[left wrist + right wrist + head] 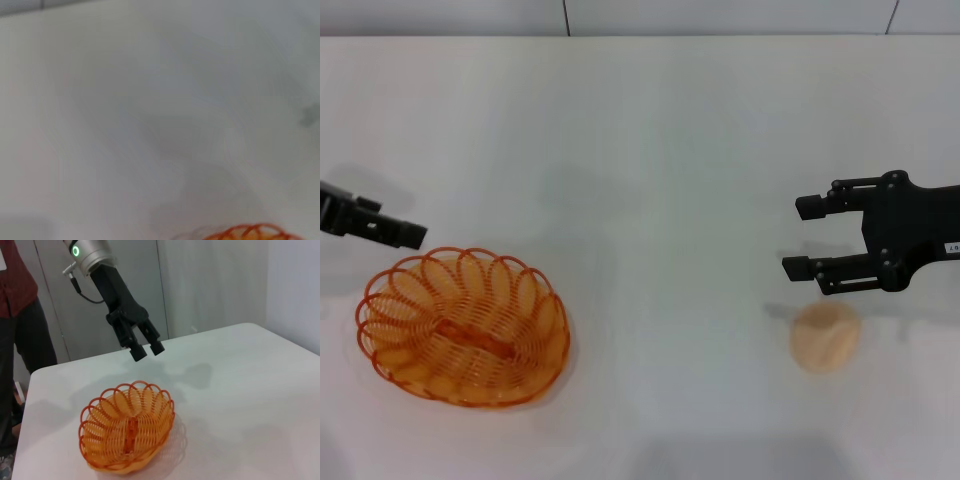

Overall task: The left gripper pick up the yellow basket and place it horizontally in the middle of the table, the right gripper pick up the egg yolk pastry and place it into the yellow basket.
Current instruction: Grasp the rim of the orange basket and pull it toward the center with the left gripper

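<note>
Left hand [408,236]: hangs above the table [650,150] at its left edge; its two fingers stand wide apart with nothing between them.
Yellow basket [463,326]: upright on the table, just beside and below the left hand's fingertips, not touched by them.
Right hand [804,238]: at the right side, fingers spread wide and pointing toward the table's middle, empty.
Egg yolk pastry [826,337]: on the table just beside the right hand's nearer finger, apart from it, and well apart from the basket.
</note>
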Robot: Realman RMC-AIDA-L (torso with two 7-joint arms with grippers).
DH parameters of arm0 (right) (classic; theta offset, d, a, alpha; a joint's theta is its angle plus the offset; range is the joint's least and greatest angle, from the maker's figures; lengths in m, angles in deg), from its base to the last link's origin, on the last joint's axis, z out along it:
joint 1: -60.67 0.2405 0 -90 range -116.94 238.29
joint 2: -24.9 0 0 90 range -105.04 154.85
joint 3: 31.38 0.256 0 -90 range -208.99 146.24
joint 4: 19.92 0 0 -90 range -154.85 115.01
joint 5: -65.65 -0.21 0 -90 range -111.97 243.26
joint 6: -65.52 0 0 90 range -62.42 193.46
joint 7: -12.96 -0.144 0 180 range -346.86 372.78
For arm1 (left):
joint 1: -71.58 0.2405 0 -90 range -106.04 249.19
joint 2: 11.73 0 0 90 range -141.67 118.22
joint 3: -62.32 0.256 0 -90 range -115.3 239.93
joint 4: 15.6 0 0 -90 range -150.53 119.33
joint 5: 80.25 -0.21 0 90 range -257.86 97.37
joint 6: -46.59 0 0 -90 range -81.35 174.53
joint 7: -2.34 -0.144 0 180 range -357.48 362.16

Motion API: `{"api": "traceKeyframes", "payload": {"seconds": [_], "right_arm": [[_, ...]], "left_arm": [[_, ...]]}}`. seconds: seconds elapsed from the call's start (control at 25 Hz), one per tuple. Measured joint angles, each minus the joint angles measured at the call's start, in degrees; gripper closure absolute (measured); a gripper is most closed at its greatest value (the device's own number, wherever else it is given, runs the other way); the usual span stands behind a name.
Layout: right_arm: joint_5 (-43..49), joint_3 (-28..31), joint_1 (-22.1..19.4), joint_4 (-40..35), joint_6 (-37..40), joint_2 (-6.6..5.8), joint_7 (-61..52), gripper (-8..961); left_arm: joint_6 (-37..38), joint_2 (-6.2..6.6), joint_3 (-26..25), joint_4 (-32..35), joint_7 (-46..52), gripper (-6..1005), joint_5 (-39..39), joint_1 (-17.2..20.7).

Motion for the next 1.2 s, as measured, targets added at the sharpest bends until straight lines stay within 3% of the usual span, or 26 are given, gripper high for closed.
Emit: {"api": "traceKeyframes", "payload": {"seconds": [0.44,0.72,0.96,1.2], "right_arm": [[-0.63,0.03,0.11,-0.14,-0.02,0.0,-0.3,229],[-0.79,0.03,0.18,-0.03,-0.11,0.0,-0.3,229],[-0.79,0.03,0.18,0.06,-0.11,0.0,-0.22,229],[-0.79,0.03,0.18,0.09,-0.11,0.0,-0.01,229]], "left_arm": [[0.26,0.43,0.18,-0.96,3.0,127,-13.48,-2.16],[-2.16,-0.32,0.56,-5.37,5.44,145,-16.37,-2.81],[-3.5,-2.0,0.67,-6.95,7.64,161,-17.88,-2.96],[-4.22,-2.26,0.66,-7.77,9.9,177,-18.22,-2.91]]}}
